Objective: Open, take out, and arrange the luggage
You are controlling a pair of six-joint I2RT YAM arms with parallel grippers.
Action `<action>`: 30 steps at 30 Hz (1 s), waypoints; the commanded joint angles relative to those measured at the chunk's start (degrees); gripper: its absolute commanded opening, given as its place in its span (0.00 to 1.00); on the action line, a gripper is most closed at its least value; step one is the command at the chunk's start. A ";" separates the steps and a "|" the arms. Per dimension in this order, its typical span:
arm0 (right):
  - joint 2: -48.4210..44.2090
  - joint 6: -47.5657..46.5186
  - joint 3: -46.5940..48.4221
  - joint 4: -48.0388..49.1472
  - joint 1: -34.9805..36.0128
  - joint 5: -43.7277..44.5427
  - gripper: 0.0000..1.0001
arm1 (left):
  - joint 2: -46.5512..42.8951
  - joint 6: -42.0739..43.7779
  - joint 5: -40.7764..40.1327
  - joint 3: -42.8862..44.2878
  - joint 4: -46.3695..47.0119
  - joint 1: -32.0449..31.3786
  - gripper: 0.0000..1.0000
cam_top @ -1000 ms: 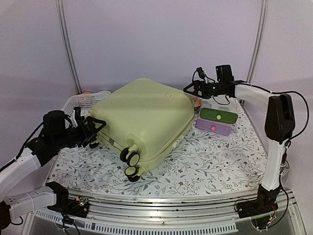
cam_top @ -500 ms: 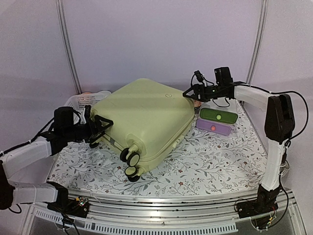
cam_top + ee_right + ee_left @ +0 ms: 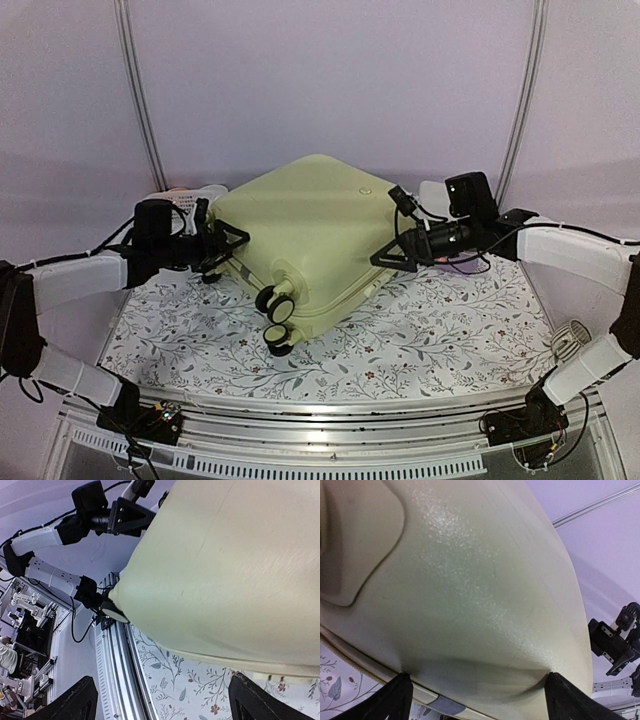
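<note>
Pale green hard-shell suitcase [image 3: 300, 225] lies closed on the floral table [image 3: 450, 330], wheels [image 3: 277, 305] toward the near edge. Left gripper [image 3: 228, 245] and right gripper [image 3: 387, 230] flank it — both claws spread wide, clamping nothing. Shell looks stiff, slick, bulky — I'd take the seam edge, not the face.

The pale yellow-green suitcase [image 3: 470, 595] fills most of the frame, shell intact, with a shallow recessed panel at its upper left. The left gripper [image 3: 476, 682] is spread wide, both black tips in front of the shell at the suitcase's left side. A flowered table cover [image 3: 335, 680] shows at its lower left. The right gripper [image 3: 615, 642] is beyond its right edge.
</note>
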 commanded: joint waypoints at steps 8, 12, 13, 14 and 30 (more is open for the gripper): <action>-8.60 3.74 -0.79 -3.20 -4.23 12.27 0.98 | 3.43 5.54 -2.43 8.25 0.36 -1.25 0.93; -4.87 4.53 3.51 -3.02 -7.21 17.64 0.98 | -1.12 8.72 -7.34 9.37 -6.52 -3.23 0.95; -3.66 4.49 4.50 -3.06 -7.91 18.68 0.98 | -2.54 10.71 -9.38 9.84 -8.86 -5.29 0.97; -2.21 4.39 4.93 -2.96 -8.95 19.26 0.99 | -3.96 12.98 -12.72 10.63 -11.65 -8.03 0.98; 18.36 3.88 23.64 -0.96 -17.32 16.51 0.99 | -15.12 15.88 -37.70 4.78 -28.16 -43.75 0.98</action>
